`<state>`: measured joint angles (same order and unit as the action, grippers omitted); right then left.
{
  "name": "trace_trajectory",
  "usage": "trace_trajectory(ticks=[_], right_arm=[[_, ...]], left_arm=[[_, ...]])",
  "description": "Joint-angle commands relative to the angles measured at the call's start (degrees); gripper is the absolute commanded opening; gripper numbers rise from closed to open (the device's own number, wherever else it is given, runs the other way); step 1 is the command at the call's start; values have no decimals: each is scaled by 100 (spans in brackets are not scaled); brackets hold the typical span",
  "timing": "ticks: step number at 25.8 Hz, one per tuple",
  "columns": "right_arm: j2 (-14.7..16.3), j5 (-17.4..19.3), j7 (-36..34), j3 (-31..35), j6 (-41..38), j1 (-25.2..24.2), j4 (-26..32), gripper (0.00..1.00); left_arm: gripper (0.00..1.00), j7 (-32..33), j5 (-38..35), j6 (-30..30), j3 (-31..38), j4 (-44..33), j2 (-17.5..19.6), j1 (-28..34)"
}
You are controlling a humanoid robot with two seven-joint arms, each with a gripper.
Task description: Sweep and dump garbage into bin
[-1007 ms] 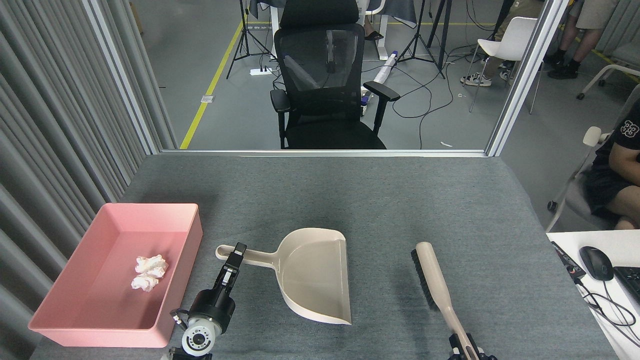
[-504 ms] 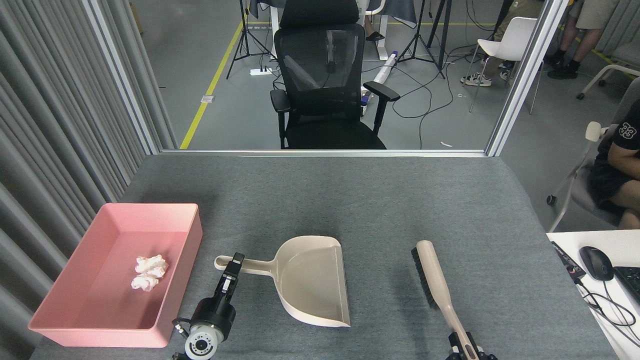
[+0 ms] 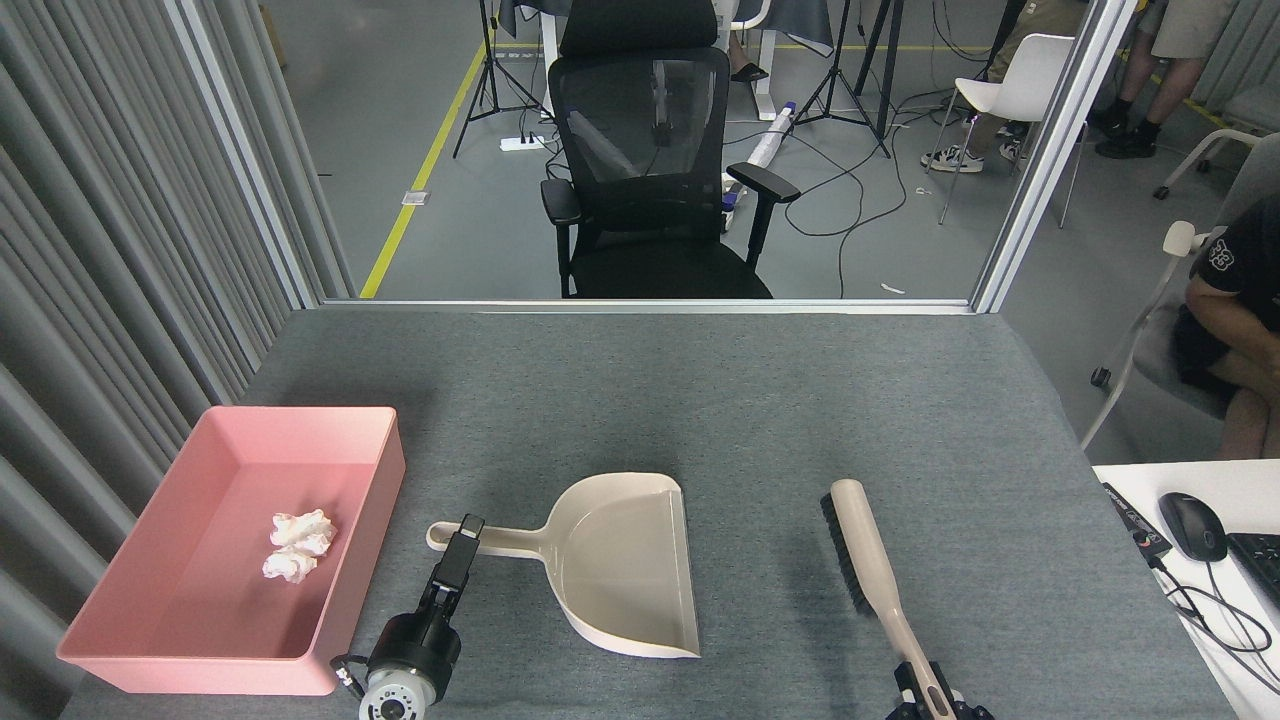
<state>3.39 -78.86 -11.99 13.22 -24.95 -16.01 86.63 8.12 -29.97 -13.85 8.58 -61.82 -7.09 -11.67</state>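
The garbage [image 3: 296,545], two small white tissue wads, lies inside the pink bin [image 3: 372,520] at the table's left edge. To its right a beige dustpan [image 3: 630,570] rests flat on the grey table, mouth facing right. My left gripper [image 3: 463,535] is shut on the end of the dustpan's handle, reaching up from the bottom edge. A beige brush [image 3: 865,550] with black bristles lies angled at the right. Its handle runs down into my right gripper [image 3: 932,698], which is shut on it and mostly cut off by the frame's bottom.
A white desk [image 3: 1130,475] with a mouse [image 3: 1192,526] and cables adjoins the table's right corner. A seated person [image 3: 1230,340] is beyond it. A black office chair [image 3: 650,160] stands behind the far table edge. Grey curtain lines the left side.
The dustpan has come down and slightly toward me, from tilted to flat on the table, with my left gripper on its handle. The brush barely moved. The person at right shifted.
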Motion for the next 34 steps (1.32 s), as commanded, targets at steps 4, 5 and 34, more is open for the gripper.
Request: trace_trajectory(ticks=[4,5,34], right_arm=[[-66,-50,31,-30,95,37,-14,33],[-66,-50,31,-21,122,37,-23,38],[206,389,716,-12,623,960,469,98]], left_arm=[[98,41,-124,84,-32,-577,59,446],[98,41,-150,75,-32,-673,76,525],[98,120,-4835,-408,-339,-3662,454,1264]])
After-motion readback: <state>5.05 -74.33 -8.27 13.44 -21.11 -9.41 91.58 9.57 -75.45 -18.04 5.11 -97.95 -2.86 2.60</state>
